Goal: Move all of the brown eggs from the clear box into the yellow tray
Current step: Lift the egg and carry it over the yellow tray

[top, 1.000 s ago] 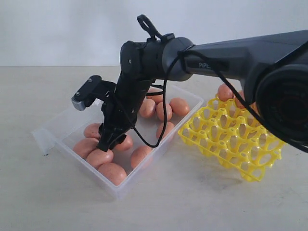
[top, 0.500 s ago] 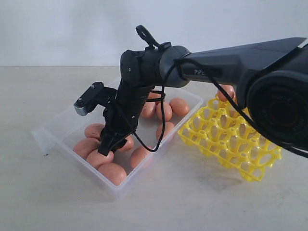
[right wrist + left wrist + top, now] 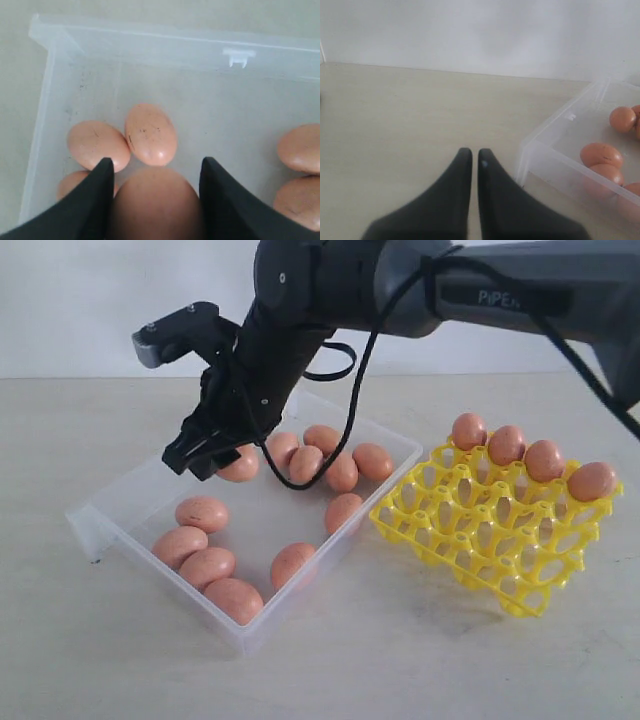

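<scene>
Right claw [image 3: 205, 458] clamped on one brown egg [image 3: 155, 205], held in the air above the clear box [image 3: 120, 530], off its floor. Eleven brown eggs [image 3: 207, 565] lie in the box. Four more sit along the far edge of the yellow tray [image 3: 480, 540], in its cups. Left claw [image 3: 470, 152] fingers together over the desk [image 3: 395, 110], near a box corner.

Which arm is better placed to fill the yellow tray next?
Right: the right gripper holds an egg above the box, with the tray on its side. The left gripper is shut, outside the box.
</scene>
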